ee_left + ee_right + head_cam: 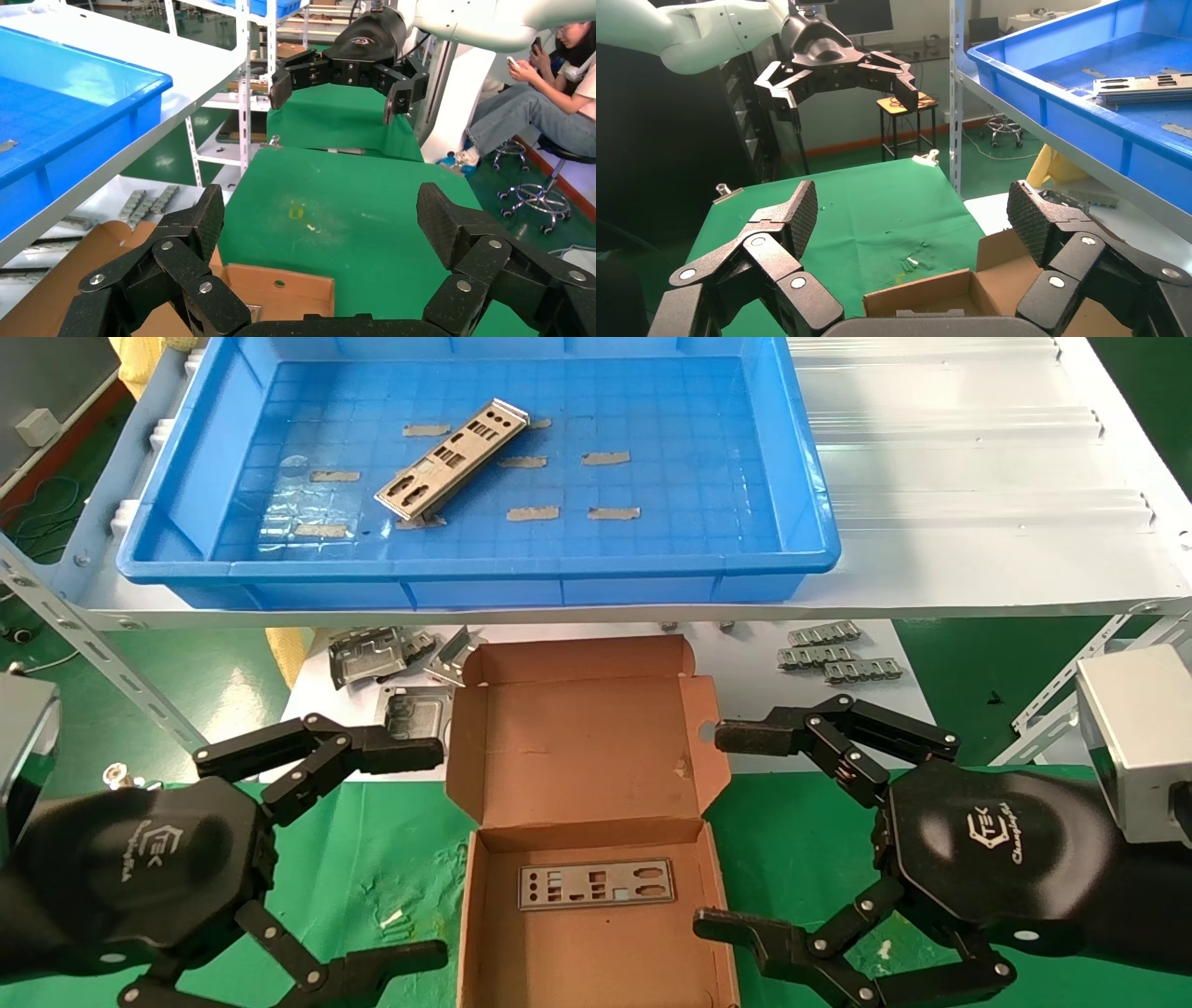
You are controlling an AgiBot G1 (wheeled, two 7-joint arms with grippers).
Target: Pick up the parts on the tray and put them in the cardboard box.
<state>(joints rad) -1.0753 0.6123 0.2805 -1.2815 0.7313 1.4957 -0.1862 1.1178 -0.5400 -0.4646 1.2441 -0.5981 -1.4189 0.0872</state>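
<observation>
One silver-grey part (452, 458) lies slantwise in the blue tray (801, 523) on the upper shelf; it also shows in the right wrist view (1144, 88). A second part (596, 882) lies flat on the floor of the open cardboard box (577, 738), which sits on the green cloth below. My left gripper (438, 851) hangs open just left of the box, holding nothing (320, 225). My right gripper (710, 831) hangs open just right of the box, also holding nothing (912, 221). Both are low and in front of the tray.
Chunky grey brackets (372, 658) and ribbed metal strips (838, 654) lie on the white lower shelf behind the box. The white upper shelf (978, 477) stretches to the right of the tray. A seated person (541, 91) is beyond the table.
</observation>
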